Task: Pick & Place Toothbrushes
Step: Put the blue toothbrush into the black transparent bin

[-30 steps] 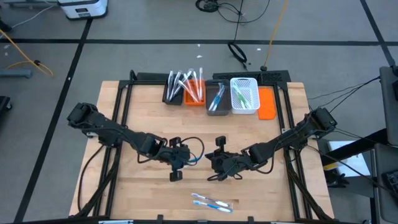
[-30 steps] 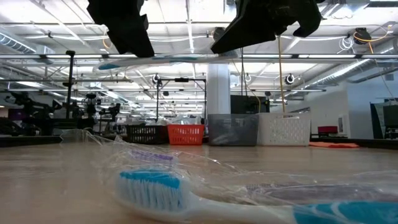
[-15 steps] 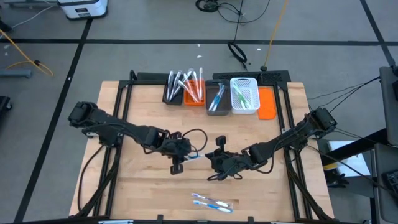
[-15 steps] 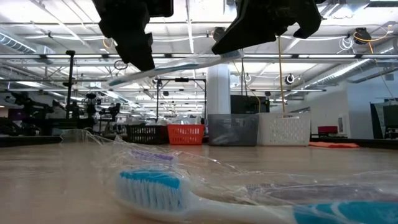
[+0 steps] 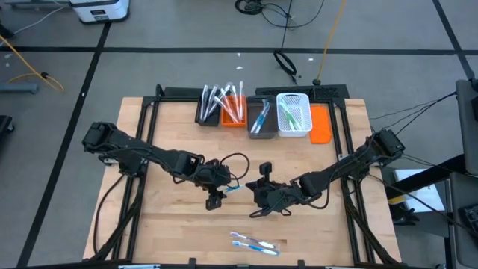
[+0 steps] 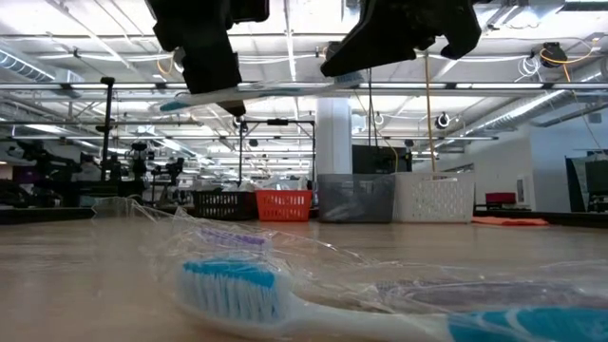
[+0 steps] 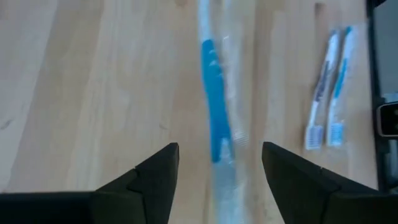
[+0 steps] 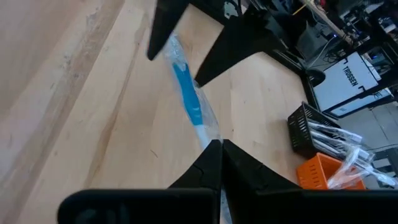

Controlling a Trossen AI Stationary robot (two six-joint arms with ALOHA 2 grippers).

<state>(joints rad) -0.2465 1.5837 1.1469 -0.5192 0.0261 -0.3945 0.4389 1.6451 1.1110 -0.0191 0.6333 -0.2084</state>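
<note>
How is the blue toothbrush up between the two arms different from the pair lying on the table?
The held toothbrush hangs in the air, pinched by the shut right tool; the pair lies on the wood. The held one is single, with the open left tool straddling it; the pair lies side by side, untouched. Two have blue in them, one of the pair has purple instead, and all sit in clear wrapping.

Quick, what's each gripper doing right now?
Left gripper: open, astride the blue toothbrush, not gripping it.
Right gripper: shut on that toothbrush's other end.
</note>
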